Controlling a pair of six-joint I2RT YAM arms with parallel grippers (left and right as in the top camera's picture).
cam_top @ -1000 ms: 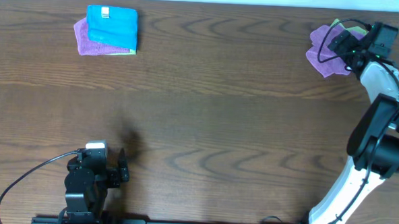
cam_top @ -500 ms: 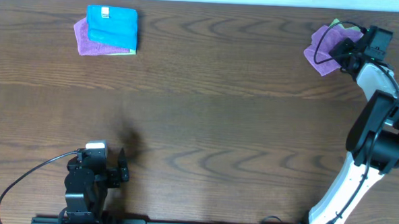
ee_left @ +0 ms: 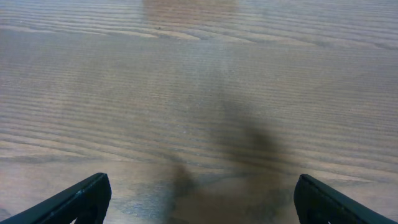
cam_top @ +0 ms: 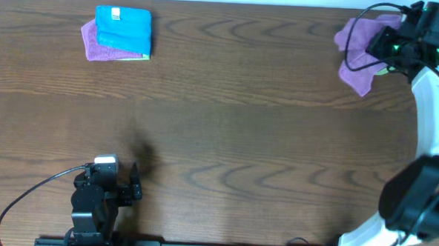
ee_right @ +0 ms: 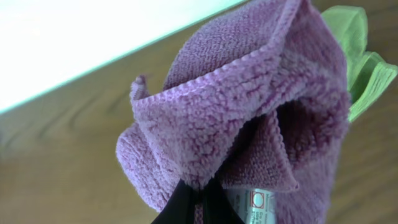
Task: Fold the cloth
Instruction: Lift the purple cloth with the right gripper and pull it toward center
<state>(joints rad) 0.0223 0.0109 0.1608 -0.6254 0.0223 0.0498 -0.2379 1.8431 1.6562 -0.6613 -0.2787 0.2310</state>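
A purple cloth [cam_top: 360, 47] hangs bunched at the table's far right corner, pinched by my right gripper [cam_top: 390, 47]. In the right wrist view the purple cloth [ee_right: 249, 106] fills the frame, its edge clamped between the shut black fingertips [ee_right: 186, 202], with a white care label [ee_right: 255, 202] showing beside them. A green cloth [ee_right: 360, 56] lies behind it. My left gripper [cam_top: 131, 186] rests near the front left edge, far from the cloth. Its fingers [ee_left: 81, 199] stand wide open over bare wood, nothing between them.
A folded stack sits at the far left: a blue cloth [cam_top: 123, 28] on a purple one [cam_top: 95, 43] with a green edge beneath. The table's back edge [ee_right: 93, 56] runs just behind the held cloth.
My right gripper closed on the purple cloth and pulled it up, so the cloth now hangs bunched. The left arm stayed put.
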